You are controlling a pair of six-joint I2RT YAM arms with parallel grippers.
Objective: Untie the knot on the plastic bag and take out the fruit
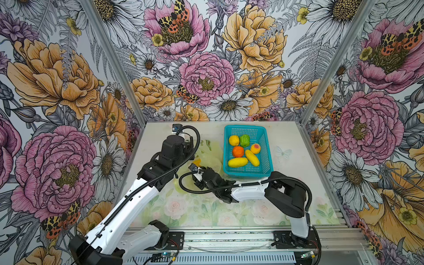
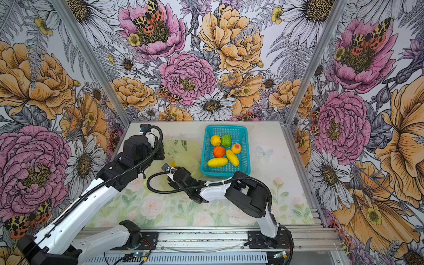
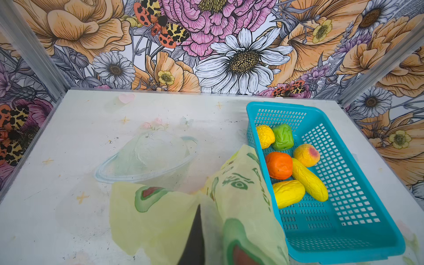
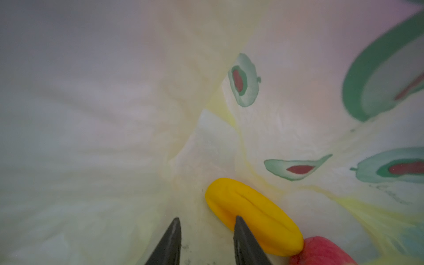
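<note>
Six of the fruit are already sitting in the turquoise basket (image 1: 244,126): a round yellow one, a green one, a peach one, an orange one and two long yellow ones. Two more are lying inside the plastic bag (image 1: 211,158), which is slumping on the table (image 1: 298,142) just beside the basket, between the two arms. The right wrist view is showing them, a long yellow fruit (image 4: 252,206) with a pink-red fruit (image 4: 321,250) touching one end.

The right gripper (image 4: 206,220) is reaching into the bag's mouth, its jaws standing moderately apart with nothing between them. The long yellow fruit is lying off to one side of that gap, not in it. One fingertip (image 4: 245,241) is overlapping its flank while the other is hanging over bare plastic. Its long axis is running slantwise across the line of reach, so the jaws are probably needing a sideways shift, and perhaps a wrist turn, to straddle the narrow girth. The right arm is plainly the nearer one. The left gripper (image 3: 196,229) is pinching shut on a fold of the bag, seemingly holding the mouth up.

The knot is not showing in any view. With a gripper inside the bag, it is looking undone.

The bag is carrying green motifs with red-brown centres and a green scrawl (image 3: 236,181) that may be lettering, though it is proving unreadable. No brand or label is showing elsewhere.
</note>
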